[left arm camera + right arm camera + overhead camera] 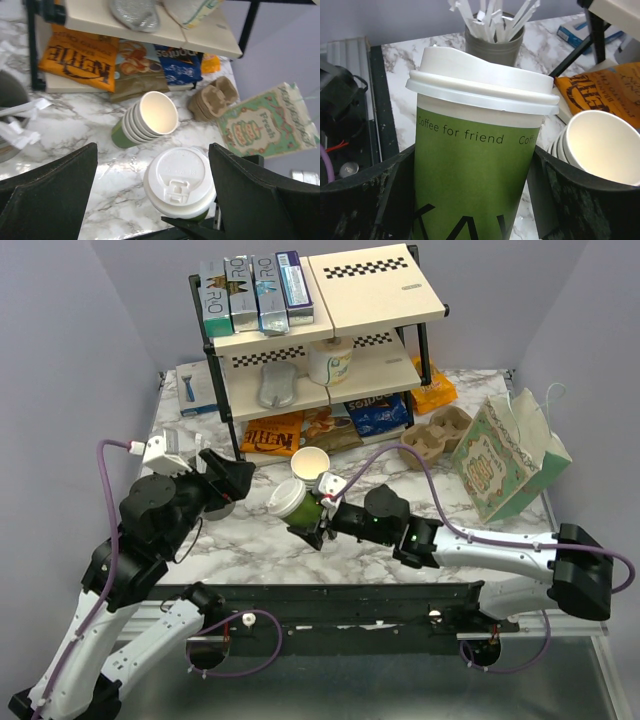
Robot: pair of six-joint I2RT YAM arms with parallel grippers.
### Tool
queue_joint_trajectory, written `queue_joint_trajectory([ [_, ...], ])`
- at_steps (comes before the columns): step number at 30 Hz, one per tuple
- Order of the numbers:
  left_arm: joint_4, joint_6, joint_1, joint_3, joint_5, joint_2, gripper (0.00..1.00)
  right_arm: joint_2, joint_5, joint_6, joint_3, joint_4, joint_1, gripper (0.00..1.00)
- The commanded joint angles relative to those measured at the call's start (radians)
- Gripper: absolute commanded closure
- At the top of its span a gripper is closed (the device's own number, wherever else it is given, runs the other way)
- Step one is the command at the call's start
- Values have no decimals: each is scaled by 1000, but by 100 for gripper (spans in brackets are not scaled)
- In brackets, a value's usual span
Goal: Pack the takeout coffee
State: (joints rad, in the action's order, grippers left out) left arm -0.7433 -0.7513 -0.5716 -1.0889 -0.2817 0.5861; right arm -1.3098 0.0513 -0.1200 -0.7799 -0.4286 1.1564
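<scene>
The takeout coffee is a paper cup with green printed sides, a cream band and a white lid, held tilted above the marble table. My right gripper is shut on its green body, with the fingers against both sides in the right wrist view. My left gripper is open and empty just left of the cup. The left wrist view shows the cup's lid facing it, between and beyond the left gripper's spread fingers, not touching them.
A stack of nested lidless cups stands upright just behind the coffee. A brown cup carrier and a printed paper gift bag stand at the right. A shelf rack with snack bags under it is at the back. A grey pot of stirrers stands to the left.
</scene>
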Motion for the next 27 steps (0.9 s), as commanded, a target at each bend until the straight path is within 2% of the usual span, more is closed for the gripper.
queue_joint_trajectory([
  [1,166,50,-2,43,196,17,1,55,-103,5,50,-105,-1,20],
  [4,196,50,-2,61,255,66,1,92,-110,-3,59,-131,-1,20],
  [8,277,63,-2,110,425,132,1,118,-87,-7,57,-131,-1,20],
  [11,306,76,-2,127,493,172,1,129,-67,-15,57,-130,-1,20],
  [17,288,110,-4,158,565,201,1,158,-110,-15,85,-189,-1,20],
  [20,289,99,-2,190,604,192,1,159,-192,-20,102,-254,-1,21],
  [25,317,-4,-2,254,585,155,1,184,-260,-32,149,-458,-3,21],
  [27,367,-42,-4,290,616,141,1,185,-264,-47,145,-479,-1,22],
])
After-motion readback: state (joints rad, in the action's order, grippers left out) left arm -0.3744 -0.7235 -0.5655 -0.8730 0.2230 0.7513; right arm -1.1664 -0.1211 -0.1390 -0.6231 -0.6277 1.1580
